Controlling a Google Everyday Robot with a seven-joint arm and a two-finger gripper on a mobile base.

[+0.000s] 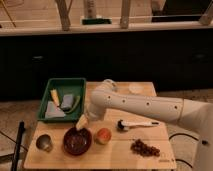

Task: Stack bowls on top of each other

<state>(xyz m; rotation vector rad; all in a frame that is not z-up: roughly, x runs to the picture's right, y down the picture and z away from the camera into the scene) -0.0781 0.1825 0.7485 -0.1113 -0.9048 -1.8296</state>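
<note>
A dark red bowl (76,141) sits near the front left of the wooden table (115,155). A small orange-red fruit lies just to its right, and a small metal bowl (44,142) to its left. A pale shallow bowl or lid (135,88) lies at the table's far right. My white arm reaches in from the right. My gripper (81,122) hangs just above the far rim of the dark red bowl.
A green tray (79,85) with a sponge, cloth and yellow items stands at the back left. A white-handled brush (136,124) and a bunch of dark grapes (145,148) lie on the right. A dark counter runs behind the table.
</note>
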